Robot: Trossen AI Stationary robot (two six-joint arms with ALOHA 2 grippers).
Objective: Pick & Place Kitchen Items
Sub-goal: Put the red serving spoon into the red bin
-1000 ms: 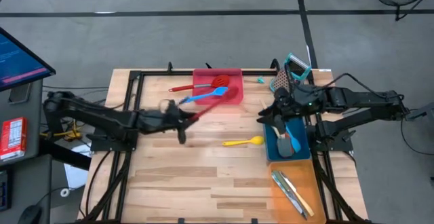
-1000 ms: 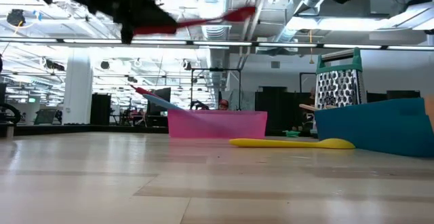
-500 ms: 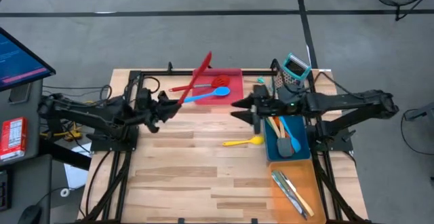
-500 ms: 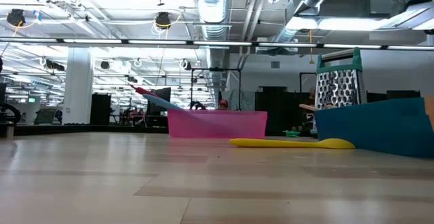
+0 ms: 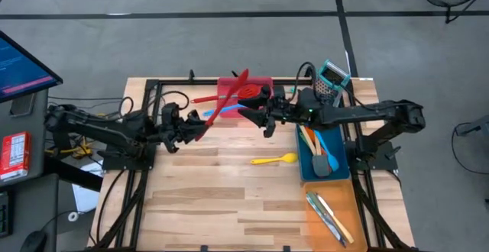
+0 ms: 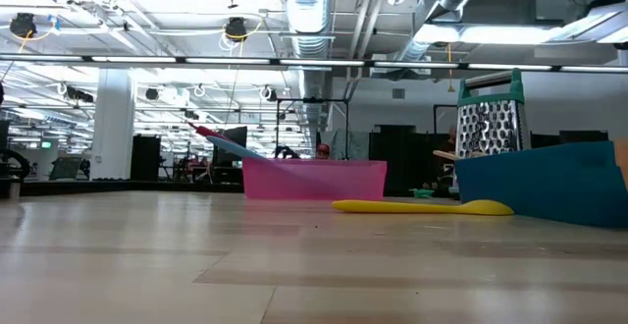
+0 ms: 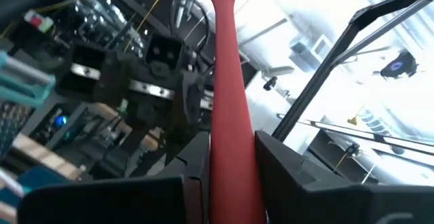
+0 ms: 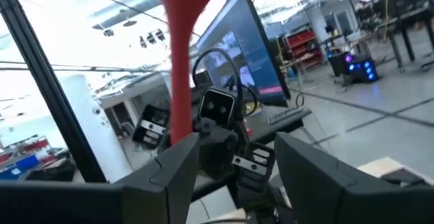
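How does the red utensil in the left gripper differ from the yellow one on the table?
The red utensil is held up off the table, clamped in the left gripper; the yellow utensil lies flat on the wood, untouched. The red one slants toward the red tray; the yellow one lies crosswise beside the blue tray. Both are slim and long-handled.

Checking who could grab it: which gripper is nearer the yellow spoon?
Right. The right gripper hovers just behind the yellow spoon; the left gripper, holding the red spatula, is farther off.
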